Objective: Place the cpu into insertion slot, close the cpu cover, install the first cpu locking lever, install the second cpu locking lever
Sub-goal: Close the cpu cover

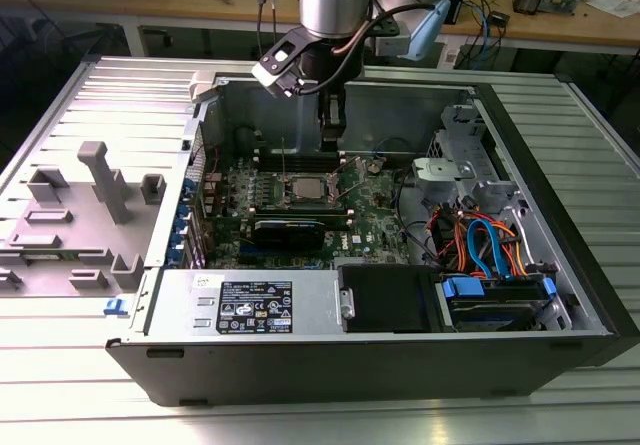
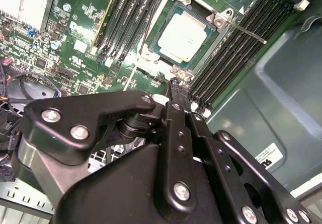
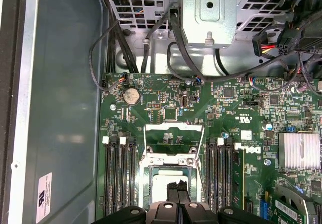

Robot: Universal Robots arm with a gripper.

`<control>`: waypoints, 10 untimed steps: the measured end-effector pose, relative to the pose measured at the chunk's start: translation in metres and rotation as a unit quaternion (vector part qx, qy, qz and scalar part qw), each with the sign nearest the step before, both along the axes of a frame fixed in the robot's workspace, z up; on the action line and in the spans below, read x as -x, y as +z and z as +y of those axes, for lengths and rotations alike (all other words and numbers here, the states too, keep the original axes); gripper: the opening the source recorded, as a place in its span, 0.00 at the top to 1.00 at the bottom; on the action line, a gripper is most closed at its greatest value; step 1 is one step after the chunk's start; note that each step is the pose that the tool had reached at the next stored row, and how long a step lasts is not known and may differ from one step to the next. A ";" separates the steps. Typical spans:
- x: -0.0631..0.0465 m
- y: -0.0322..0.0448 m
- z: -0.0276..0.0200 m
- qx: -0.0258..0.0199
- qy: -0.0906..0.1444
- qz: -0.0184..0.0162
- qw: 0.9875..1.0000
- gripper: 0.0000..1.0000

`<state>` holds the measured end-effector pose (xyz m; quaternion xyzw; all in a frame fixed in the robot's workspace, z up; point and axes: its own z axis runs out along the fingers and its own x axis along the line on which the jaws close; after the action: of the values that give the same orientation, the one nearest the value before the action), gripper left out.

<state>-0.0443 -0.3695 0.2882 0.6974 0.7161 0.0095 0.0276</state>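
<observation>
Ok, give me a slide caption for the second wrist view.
The gripper, shut, poised beside the insertion slot, the cpu already seated inside.

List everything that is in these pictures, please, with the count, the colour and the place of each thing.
Ribbed grey metal table: one, grey, under everything.
Open black computer case: one, black, on the table.
Green motherboard: one, green, inside the case.
Square silver-rimmed insertion slot: one, silver, on the motherboard.
Flat square silver cpu: one, silver, lying in the slot.
Thin silver cpu cover: one, silver, swung open beside the slot.
Long black memory slots: several, black, both sides of the slot.
Black gripper: one, black, shut, over the cpu.
</observation>
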 end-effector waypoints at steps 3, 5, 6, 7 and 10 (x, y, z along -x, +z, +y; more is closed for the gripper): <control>0.000 0.0001 0.0000 0.000 0.000 0.000 1.000 0.89; 0.000 0.0001 0.0000 0.000 0.000 0.000 1.000 0.89; 0.000 0.0001 0.0000 0.000 0.000 0.000 1.000 0.89; 0.000 0.0001 0.0000 0.000 0.000 0.000 1.000 0.89; 0.000 0.0016 0.0000 0.000 0.000 0.000 1.000 0.89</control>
<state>-0.0443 -0.3696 0.2898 0.6974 0.7161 0.0093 0.0277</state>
